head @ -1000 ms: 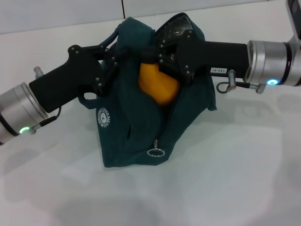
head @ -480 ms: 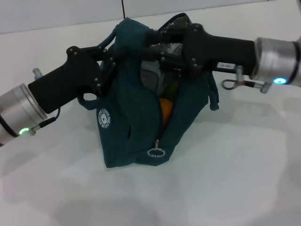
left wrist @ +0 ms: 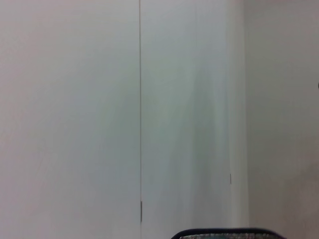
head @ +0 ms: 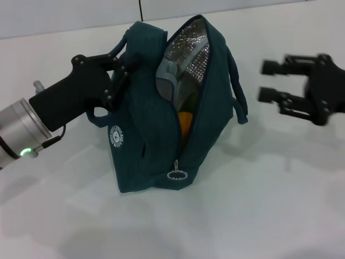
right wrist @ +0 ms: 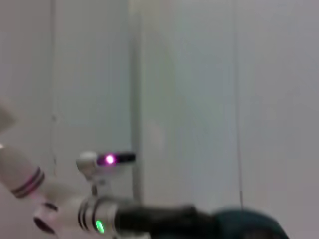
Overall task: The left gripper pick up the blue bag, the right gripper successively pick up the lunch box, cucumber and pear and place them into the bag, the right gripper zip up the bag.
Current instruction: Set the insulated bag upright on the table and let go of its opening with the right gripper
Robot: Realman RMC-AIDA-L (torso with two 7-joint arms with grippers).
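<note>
Right tool (head: 265,81) withdrawn; blue bag (head: 156,135) unzipped.

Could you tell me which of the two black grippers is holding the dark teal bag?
The left gripper, clamped on the dark teal fabric bag by its side; the right gripper hangs open and apart.

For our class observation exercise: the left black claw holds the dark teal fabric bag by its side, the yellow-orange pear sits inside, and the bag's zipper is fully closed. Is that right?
Not quite: the head view shows the dark teal fabric bag gaping open, silver lining exposed, its zipper unzipped. The left black claw does hold its side, and the yellow-orange pear sits inside.
</note>
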